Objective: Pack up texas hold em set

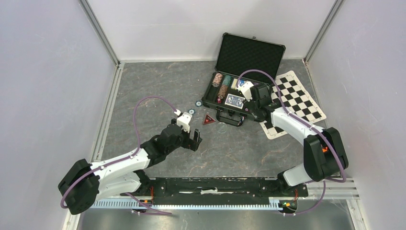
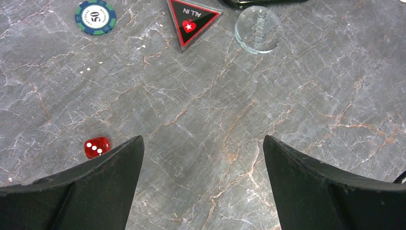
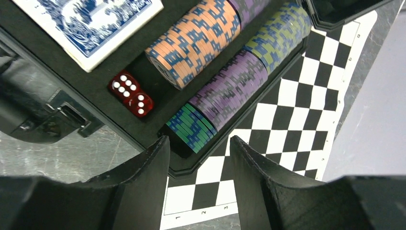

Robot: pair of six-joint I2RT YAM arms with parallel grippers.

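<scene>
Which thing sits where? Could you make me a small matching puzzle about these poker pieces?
1 lone red die
2 pair of red dice
3 ALL IN marker
4 checkered mat

A in the case, beside orange chips
B between the 50 chip and clear disc
C flat beside the case
D on the table near the left gripper

Pairs: 1-D, 2-A, 3-B, 4-C

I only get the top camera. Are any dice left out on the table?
Observer: Yes, the left wrist view shows one small red see-through die on the grey marbled table, near the open left gripper.
Operator: Are dice in the box too?
Observer: Two red dice lie in the black hard case, beside the row of orange striped chips.
Operator: Is the right hand holding anything?
Observer: No. The right gripper hangs open and empty over the case's edge and the black-and-white checkered mat.
</scene>
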